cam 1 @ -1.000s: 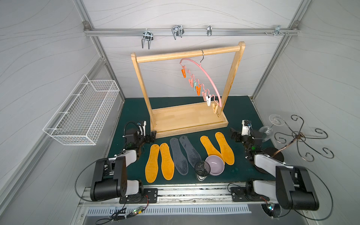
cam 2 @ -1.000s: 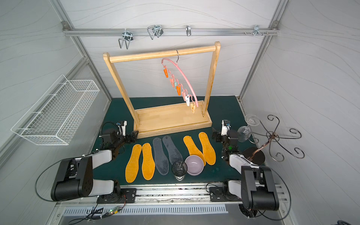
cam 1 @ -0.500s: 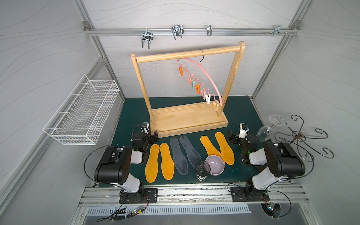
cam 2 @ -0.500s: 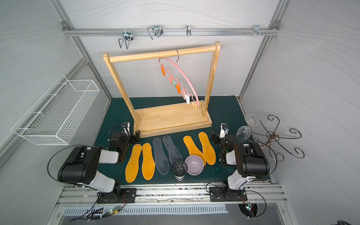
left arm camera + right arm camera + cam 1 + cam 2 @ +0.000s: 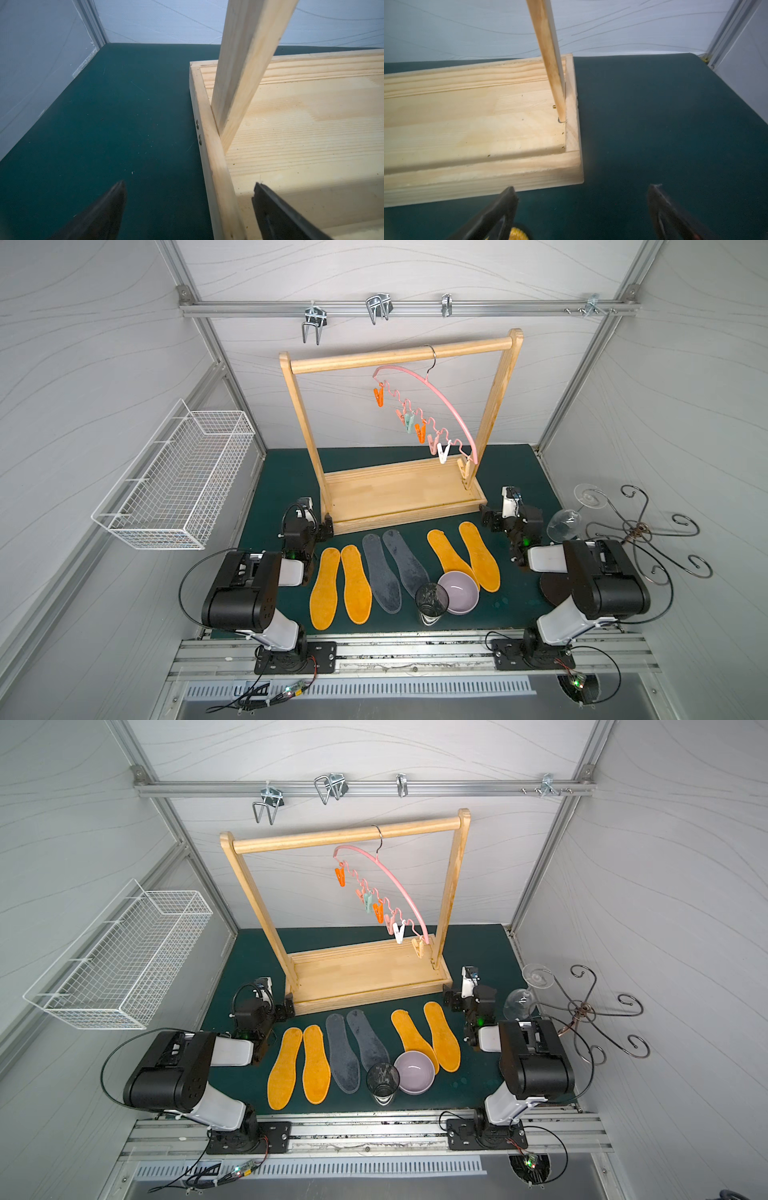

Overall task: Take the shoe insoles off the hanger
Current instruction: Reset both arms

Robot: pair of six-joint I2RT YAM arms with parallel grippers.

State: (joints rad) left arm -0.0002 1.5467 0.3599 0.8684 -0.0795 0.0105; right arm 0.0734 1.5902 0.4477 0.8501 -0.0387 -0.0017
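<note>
A white-walled enclosure floored with a dark green mat [image 5: 282, 472] is seen in both top views. The shoe insoles [image 5: 380, 572] are laid flat on the mat in a row across the lower centre, one grey pair flanked by two mustard pairs, just in front of the wooden rack [image 5: 399, 354]. The hanger [image 5: 451, 408] is hung by its hook from the rack's top rail at upper centre, tilted down to the right, with clothespins [image 5: 378, 394] dangling from its wavy bar. The toe end of one right-hand mustard insole is partly covered by a lilac bowl [image 5: 459, 593], which is touched by a glass tumbler [image 5: 432, 599]. The left gripper [image 5: 190, 184] is held spread wide and empty at the rack base's lower-left corner. The right gripper [image 5: 582, 187] is spread and empty beside the lower-right corner.
</note>
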